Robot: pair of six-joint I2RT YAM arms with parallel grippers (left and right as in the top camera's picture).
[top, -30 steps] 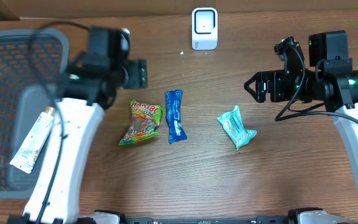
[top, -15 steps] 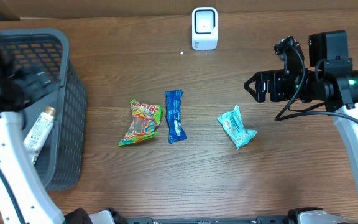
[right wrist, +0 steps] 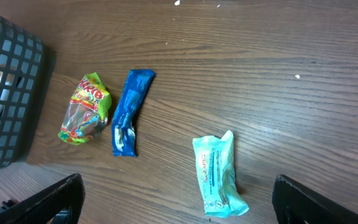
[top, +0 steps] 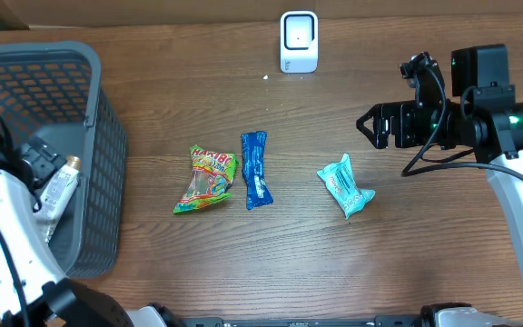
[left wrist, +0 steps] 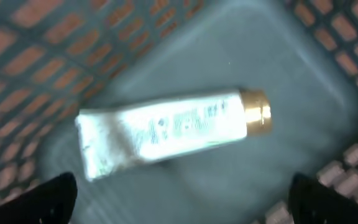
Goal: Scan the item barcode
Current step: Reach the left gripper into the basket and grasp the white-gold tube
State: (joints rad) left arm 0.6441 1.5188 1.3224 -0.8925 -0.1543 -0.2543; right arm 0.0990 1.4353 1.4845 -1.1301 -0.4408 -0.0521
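Observation:
The white barcode scanner (top: 299,41) stands at the table's far edge. Three items lie mid-table: a colourful gummy bag (top: 206,178), a blue packet (top: 255,169) and a teal packet (top: 345,186). A white tube with a gold cap (left wrist: 173,127) lies flat on the floor of the grey basket (top: 98,136). My left gripper (left wrist: 182,199) hangs over that tube, open, with nothing between its fingers. To the right of the teal packet (right wrist: 219,177), my right gripper (top: 375,127) hovers open and empty above the table.
The basket fills the table's left side; its mesh wall (right wrist: 5,93) shows in the right wrist view beside the gummy bag (right wrist: 86,118) and blue packet (right wrist: 129,112). Bare wood lies between the scanner and the items.
My left arm has swung left from the table's middle to above the basket, and its jaws have widened. The tube has not shifted in the basket. The right arm has not moved.

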